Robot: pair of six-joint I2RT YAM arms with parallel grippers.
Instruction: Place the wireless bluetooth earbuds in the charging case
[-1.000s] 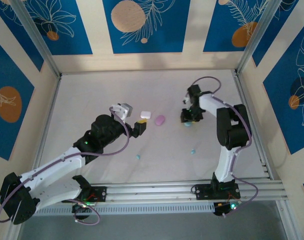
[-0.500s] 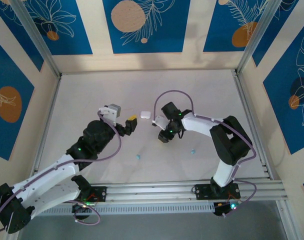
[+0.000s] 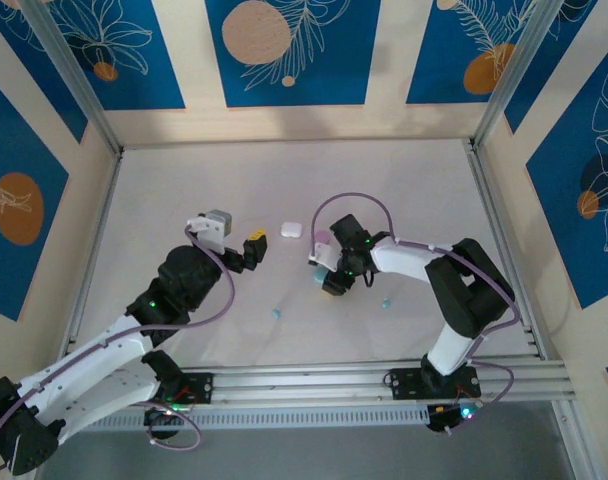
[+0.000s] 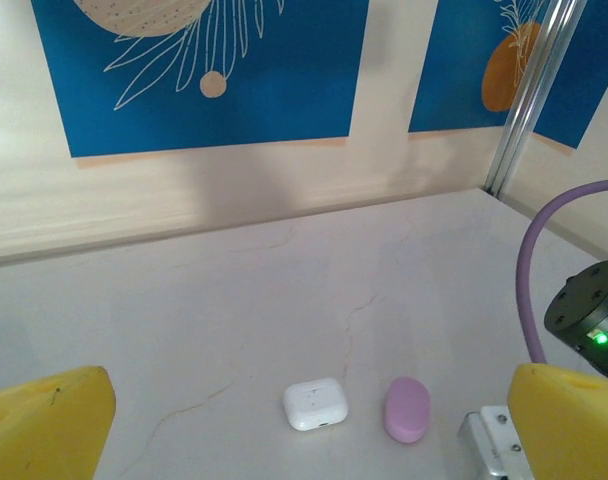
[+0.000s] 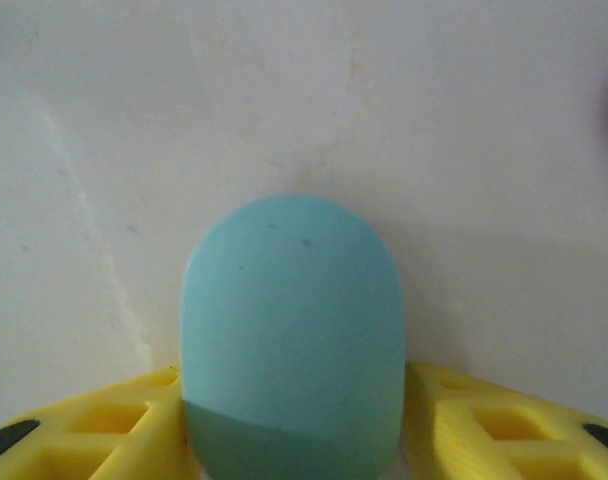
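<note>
Two arms reach over the table [image 3: 184,180]. The left arm stretches up from the near-left corner, elbow raised. Its left end effector [image 3: 254,246] hangs released with its yellow fingers [image 4: 46,428] spread wide, aimed at the white case [image 4: 315,404] and the pink case [image 4: 407,409], which lie side by side just ahead of it. The right arm folds sharply at the elbow and sweeps leftward toward the table's middle. Its right end effector [image 3: 330,283] sits low over the surface. The teal charging case [image 5: 292,340] lies between its yellow fingers [image 5: 94,420], which flank the case's lower sides. Whether they clamp it or merely sit beside it cannot be told. Two teal earbuds lie loose on the table, one [image 3: 277,313] nearer the bases and left of the right end effector, the other [image 3: 386,302] to its right.
</note>
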